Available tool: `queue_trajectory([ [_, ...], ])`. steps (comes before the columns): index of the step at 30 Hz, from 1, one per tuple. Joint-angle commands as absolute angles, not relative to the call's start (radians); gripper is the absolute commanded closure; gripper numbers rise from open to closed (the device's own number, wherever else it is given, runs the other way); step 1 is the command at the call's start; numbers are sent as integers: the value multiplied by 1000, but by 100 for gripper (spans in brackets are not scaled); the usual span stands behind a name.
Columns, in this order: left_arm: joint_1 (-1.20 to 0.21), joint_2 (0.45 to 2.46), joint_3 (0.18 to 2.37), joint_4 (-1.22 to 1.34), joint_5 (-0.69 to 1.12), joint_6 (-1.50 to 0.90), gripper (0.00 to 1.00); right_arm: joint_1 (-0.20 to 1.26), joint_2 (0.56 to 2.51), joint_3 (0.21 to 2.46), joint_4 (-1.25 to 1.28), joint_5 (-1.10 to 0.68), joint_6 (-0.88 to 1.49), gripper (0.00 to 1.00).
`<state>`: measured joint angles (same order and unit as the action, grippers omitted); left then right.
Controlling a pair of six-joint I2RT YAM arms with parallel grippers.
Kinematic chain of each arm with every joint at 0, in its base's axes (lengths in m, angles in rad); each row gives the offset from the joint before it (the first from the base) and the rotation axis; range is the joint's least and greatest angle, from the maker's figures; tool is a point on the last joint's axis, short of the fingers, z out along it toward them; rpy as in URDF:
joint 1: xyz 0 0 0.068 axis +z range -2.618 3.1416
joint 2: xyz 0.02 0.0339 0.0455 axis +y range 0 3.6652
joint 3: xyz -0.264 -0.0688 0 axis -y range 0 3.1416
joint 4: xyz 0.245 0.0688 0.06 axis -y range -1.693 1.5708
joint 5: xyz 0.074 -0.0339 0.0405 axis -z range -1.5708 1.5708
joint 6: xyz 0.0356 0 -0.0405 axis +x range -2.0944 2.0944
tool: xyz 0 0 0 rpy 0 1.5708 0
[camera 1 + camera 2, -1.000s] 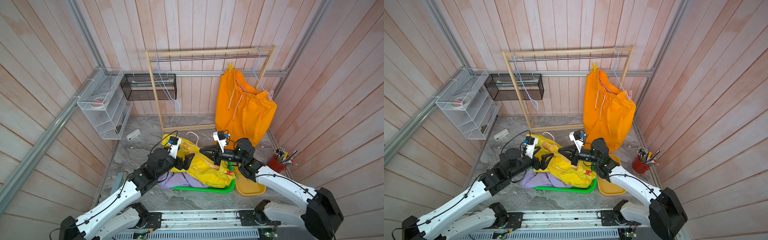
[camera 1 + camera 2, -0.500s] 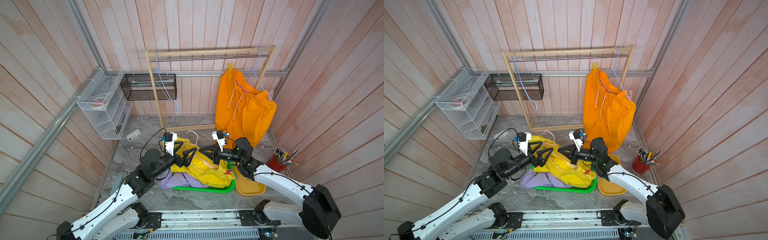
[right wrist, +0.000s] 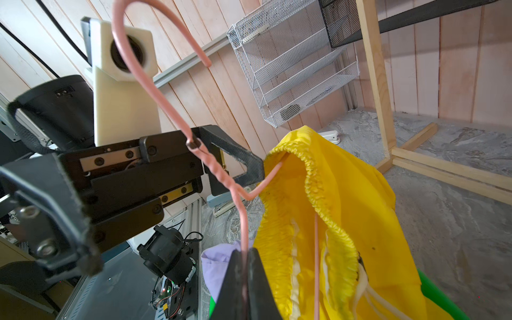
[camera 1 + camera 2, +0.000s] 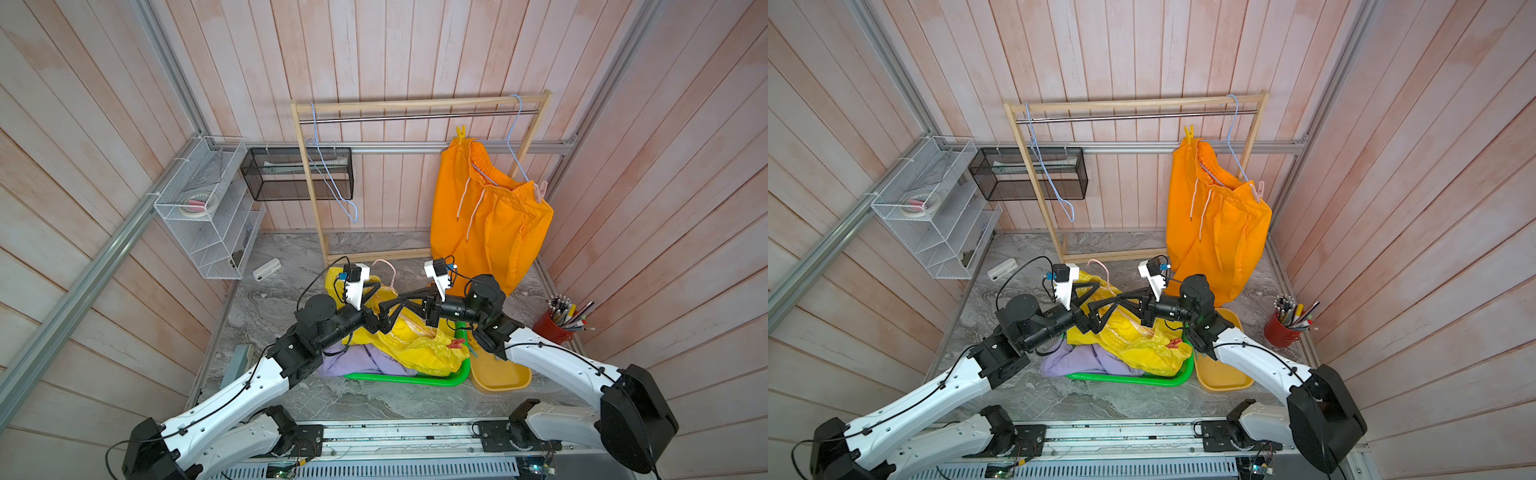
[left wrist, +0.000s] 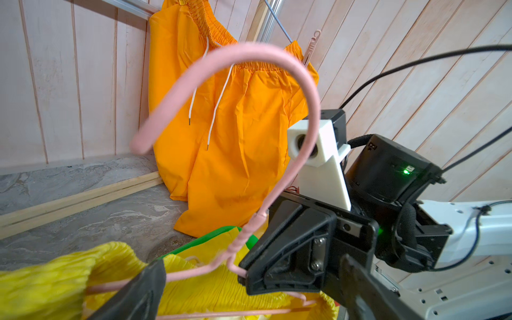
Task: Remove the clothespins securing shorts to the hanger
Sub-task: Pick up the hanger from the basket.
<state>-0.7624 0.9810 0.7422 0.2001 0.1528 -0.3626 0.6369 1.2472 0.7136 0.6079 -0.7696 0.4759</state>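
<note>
- Right gripper (image 3: 243, 260), arm reaching inward, pinches the pink hanger (image 5: 249, 51) below its hook; yellow shorts (image 4: 419, 345) drape from it over the green tray (image 4: 399, 378).
- Left gripper (image 4: 387, 308) faces it, jaws spread wide either side of the hanger's neck.
- Marble tabletop (image 4: 291, 257), boxed by plank walls (image 4: 665, 166); bare marble left of the tray.
- Red clothespin (image 4: 457, 343) on the yellow shorts, by the tray's rim.

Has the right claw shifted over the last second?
No. In a top view the right claw sits just as far from the rack's base bar, still shut on the pink hanger.
</note>
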Motion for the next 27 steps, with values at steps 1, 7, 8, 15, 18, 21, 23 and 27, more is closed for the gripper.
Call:
queue_trajectory([
  [1,-766,1000,772,280,151,-325,4,636,1254,739,709,-812,497,100],
  [7,-766,1049,802,305,160,-305,26,637,1265,737,727,-834,512,100],
  [8,-767,1053,802,310,157,-303,30,637,1266,735,731,-837,513,100],
  [15,-766,1062,799,321,137,-290,72,636,1261,727,737,-837,514,100],
  [18,-767,1059,798,318,126,-287,88,636,1264,728,739,-838,516,100],
  [21,-767,1054,796,317,115,-280,100,636,1266,728,740,-839,523,98],
  [23,-767,1049,796,304,111,-255,100,636,1262,727,744,-837,532,86],
  [27,-767,1024,784,287,117,-193,100,634,1223,731,723,-836,531,70],
])
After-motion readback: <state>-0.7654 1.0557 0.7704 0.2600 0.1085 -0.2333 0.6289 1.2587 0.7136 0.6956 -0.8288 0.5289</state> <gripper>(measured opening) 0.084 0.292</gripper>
